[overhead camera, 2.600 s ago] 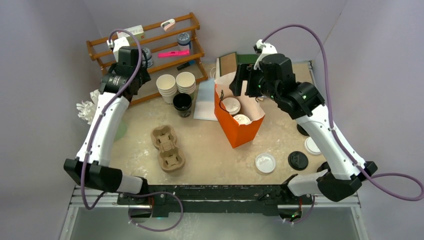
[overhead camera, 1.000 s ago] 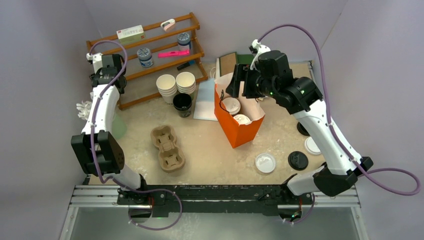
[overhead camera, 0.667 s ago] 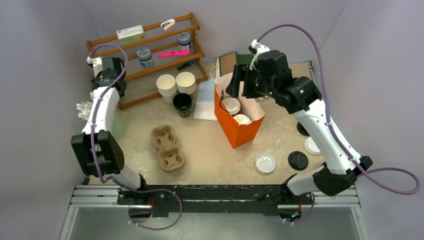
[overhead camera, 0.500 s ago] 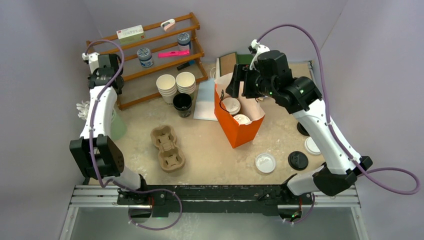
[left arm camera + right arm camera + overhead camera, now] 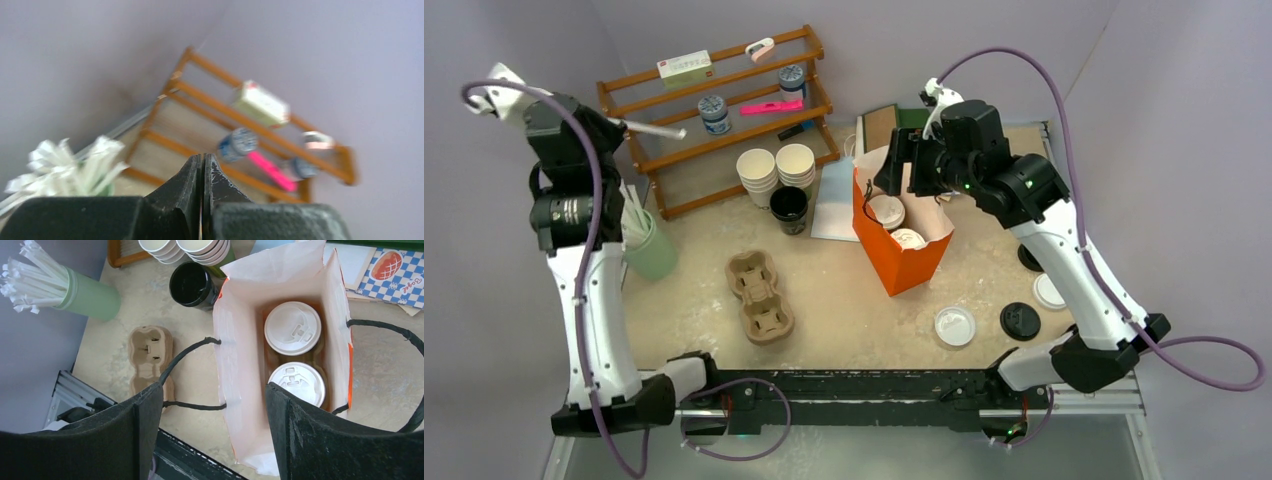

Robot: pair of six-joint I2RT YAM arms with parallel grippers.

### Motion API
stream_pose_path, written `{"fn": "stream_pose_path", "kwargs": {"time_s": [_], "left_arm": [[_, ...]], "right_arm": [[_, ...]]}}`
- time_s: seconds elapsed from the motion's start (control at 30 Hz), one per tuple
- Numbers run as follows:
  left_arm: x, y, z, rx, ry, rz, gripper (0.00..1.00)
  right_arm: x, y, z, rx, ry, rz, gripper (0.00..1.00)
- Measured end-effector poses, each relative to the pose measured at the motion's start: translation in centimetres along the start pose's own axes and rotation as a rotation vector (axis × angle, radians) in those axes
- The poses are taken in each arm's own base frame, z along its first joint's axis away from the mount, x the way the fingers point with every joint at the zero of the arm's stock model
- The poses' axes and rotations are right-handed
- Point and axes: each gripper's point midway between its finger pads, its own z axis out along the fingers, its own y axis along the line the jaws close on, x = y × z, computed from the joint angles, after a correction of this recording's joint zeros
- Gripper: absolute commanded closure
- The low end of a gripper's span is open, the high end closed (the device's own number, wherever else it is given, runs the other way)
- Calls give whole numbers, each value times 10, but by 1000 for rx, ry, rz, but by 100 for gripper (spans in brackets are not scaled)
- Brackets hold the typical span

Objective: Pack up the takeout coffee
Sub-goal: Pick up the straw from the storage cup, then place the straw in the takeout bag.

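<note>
Lidded cups in bag, mid-frame: light, crushable, grip sidewalls; right gripper open above, left gripper pinching straw.

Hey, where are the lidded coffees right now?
Both lidded coffees sit side by side inside the orange bag, just right of the table's centre in the top view, directly under the open right gripper.

Twin arms: white links, black joints.
Left arm and right arm carry white link shells between black joint housings; a purple cable loops along each; the fingers are matt black with a coarse texture.
</note>
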Motion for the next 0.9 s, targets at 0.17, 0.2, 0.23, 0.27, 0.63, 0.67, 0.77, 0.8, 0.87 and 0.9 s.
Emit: {"fn": "stream_pose_path", "kwargs": {"time_s": [0.17, 0.2, 0.23, 0.27, 0.63, 0.67, 0.77, 0.8, 0.87, 0.9], "left_arm": [[-54, -57, -48, 293, -80, -203, 100], [-59, -68, -56, 355, -74, -233, 100], [-61, -80, -63, 416, -57, -258, 100], [-61, -89, -69, 470, -34, -274, 100], [29, -185, -129, 965, 490, -347, 100], [43, -197, -136, 1004, 551, -337, 100], [85, -229, -159, 1090, 705, -299, 100], [99, -238, -167, 1113, 750, -281, 100], [120, -253, -181, 1147, 817, -246, 100], [128, -260, -187, 1158, 843, -219, 100]], "right_arm": [[-4, 1, -10, -5, -28, -2, 25], [-7, -1, -14, 1, -42, -4, 25], [-9, -3, -17, 11, -57, -6, 26], [-13, -6, -22, 30, -81, -9, 26], [-49, -61, -67, 327, -322, 15, 27], [-48, -66, -73, 343, -339, 18, 27], [-50, -74, -92, 374, -390, 29, 28], [-52, -76, -99, 381, -412, 35, 28], [-56, -78, -108, 387, -446, 43, 28], [-56, -79, -110, 390, -456, 46, 28]]}}
